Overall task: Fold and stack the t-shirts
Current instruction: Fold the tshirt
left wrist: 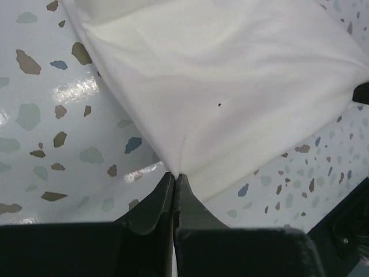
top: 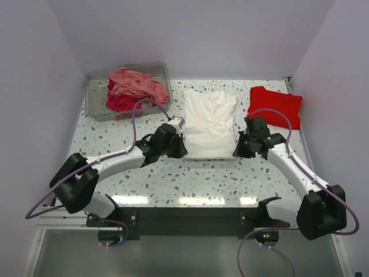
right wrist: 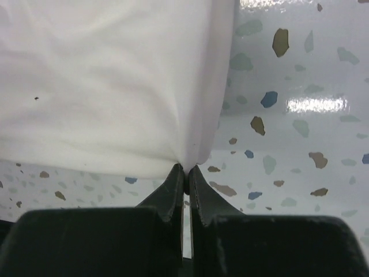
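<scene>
The white t-shirt lies partly folded in the middle of the table. My left gripper is shut on its near left corner, seen as white cloth pinched at the fingertips. My right gripper is shut on its near right corner; the cloth runs into the closed tips. A folded bright red t-shirt lies at the back right. Salmon-pink and crimson shirts are bunched in a bin.
A clear plastic bin stands at the back left and holds the bunched shirts. The terrazzo table is bounded by white walls on three sides. Purple cables loop from both arms.
</scene>
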`<move>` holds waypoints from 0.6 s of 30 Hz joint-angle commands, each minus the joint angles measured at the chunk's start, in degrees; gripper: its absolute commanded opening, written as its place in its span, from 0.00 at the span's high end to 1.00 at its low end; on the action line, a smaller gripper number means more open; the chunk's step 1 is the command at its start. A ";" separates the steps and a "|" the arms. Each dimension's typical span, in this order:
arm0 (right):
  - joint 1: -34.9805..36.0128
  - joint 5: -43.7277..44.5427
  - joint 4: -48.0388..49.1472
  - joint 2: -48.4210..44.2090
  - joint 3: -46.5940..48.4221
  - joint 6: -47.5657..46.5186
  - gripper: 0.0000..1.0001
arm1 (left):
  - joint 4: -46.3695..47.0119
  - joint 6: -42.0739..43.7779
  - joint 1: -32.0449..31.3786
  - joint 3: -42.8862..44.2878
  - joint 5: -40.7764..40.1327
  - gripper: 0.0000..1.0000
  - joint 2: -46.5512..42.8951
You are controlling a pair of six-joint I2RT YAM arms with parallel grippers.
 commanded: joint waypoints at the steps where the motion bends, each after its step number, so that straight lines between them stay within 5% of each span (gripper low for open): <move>1: 0.80 0.87 -8.74 -5.14 0.13 -0.75 1.00 | -3.95 2.24 -0.88 -1.65 1.12 1.00 -6.35; 18: 9.67 1.13 -30.28 -19.38 11.72 4.97 1.00 | -15.38 -0.38 -10.97 -4.81 3.76 1.00 -26.93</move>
